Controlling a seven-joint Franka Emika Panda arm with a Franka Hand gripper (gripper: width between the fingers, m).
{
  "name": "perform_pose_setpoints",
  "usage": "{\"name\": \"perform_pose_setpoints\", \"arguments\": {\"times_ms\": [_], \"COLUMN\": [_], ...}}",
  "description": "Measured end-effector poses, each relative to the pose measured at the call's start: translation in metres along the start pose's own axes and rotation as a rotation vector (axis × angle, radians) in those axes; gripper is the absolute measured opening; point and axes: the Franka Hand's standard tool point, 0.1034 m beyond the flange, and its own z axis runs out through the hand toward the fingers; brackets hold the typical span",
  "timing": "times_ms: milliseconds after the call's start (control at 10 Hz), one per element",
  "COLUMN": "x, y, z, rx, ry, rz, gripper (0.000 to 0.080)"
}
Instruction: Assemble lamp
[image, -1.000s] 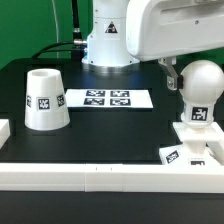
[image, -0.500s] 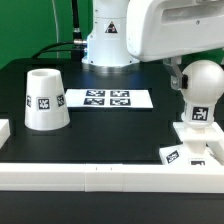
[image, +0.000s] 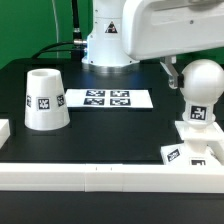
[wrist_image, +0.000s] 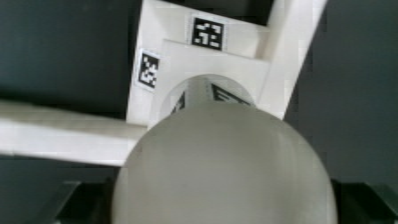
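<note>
Over on the exterior view's right, the white round-topped plastic bulb (image: 204, 90) stands upright on the low square white base block (image: 192, 148). Both are close to the long white rail (image: 100, 176) at the front of the black table (image: 110, 135). Almost nothing has changed in the last second. The bulb, the base and all the other things sit in the same spots, and only the big white arm above looks a tiny bit shifted. To me that means the arm is busy with a slow, small job on the bulb, maybe fixing it into the base, and is holding it. The gripper (image: 198, 72) is down around the bulb, with one dark finger (image: 172, 72) showing just beside it. In the wrist view the bulb (wrist_image: 222, 160) fills the middle of the picture. The jaws are squeezing it. The big white cup-shaped shade (image: 44, 100) waits well apart on the exterior view's left, mouth down, so I think it is the part left to add. No words or brand names can be read anywhere. There are only black-and-white square tags, three on the shade, one on the bulb, some on the base, and four on the flat white marker board (image: 106, 99).
</note>
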Motion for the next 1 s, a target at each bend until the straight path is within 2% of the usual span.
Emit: {"name": "perform_pose_setpoints", "arguments": {"times_ms": [400,1000], "x": [0.0009,0.0010], "y": [0.0034,0.0051], "z": [-0.0003,-0.0002], "rx": [0.007,0.010], "ry": [0.016,0.015], "rz": [0.394,0.667], "gripper": [0.0576,0.0576]}}
